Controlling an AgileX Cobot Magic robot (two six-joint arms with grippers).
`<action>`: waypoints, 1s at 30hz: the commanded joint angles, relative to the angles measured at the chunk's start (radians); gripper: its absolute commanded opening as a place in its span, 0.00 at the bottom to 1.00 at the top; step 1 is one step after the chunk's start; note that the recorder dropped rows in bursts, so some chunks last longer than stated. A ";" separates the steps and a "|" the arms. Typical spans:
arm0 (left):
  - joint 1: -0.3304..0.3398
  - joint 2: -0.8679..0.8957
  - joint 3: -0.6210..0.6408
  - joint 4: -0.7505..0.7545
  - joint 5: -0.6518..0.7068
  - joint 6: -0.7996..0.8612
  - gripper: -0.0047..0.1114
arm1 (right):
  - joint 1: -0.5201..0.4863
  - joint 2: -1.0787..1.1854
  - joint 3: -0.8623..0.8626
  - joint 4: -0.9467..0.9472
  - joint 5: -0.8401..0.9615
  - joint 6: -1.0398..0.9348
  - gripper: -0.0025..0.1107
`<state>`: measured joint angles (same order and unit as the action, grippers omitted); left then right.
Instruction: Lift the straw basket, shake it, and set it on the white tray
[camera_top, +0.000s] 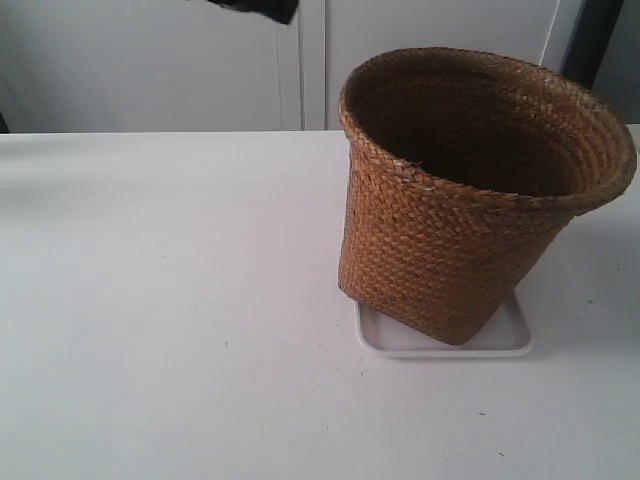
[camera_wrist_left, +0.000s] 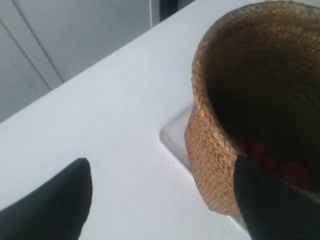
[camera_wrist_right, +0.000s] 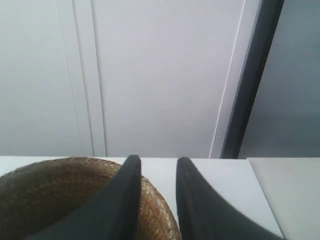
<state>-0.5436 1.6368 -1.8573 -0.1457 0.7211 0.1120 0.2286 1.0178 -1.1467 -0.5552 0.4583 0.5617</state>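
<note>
The straw basket (camera_top: 440, 250), brown and woven with a dark inside, stands tilted on the white tray (camera_top: 505, 340) and covers most of it. My right gripper (camera_wrist_right: 157, 162) is open and clear of the basket's braided rim (camera_wrist_right: 165, 210). My left gripper (camera_wrist_left: 162, 162) hangs open beside the basket (camera_wrist_left: 210, 150), one finger over bare table and the other in front of the basket's wall. A corner of the tray (camera_wrist_left: 175, 135) shows beside the basket. Small red things (camera_wrist_left: 257, 150) lie inside the basket.
The white table (camera_top: 170, 300) stretches wide to the exterior view's left of the basket. White cabinet doors (camera_top: 150, 70) stand behind the table. A dark part of an arm (camera_top: 255, 8) shows at the top edge.
</note>
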 joint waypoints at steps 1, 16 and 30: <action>0.014 -0.142 0.015 0.032 0.086 -0.049 0.72 | -0.008 -0.173 0.072 -0.049 -0.067 0.069 0.24; 0.012 -0.878 0.811 -0.238 -0.535 0.092 0.72 | -0.008 -0.961 0.228 -0.038 0.011 0.138 0.24; 0.012 -1.372 1.565 -0.192 -1.025 0.083 0.72 | -0.008 -1.018 0.197 0.017 0.389 0.161 0.24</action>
<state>-0.5317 0.3140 -0.3874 -0.3633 -0.2165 0.2007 0.2269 0.0005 -0.9512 -0.5467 0.7869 0.7203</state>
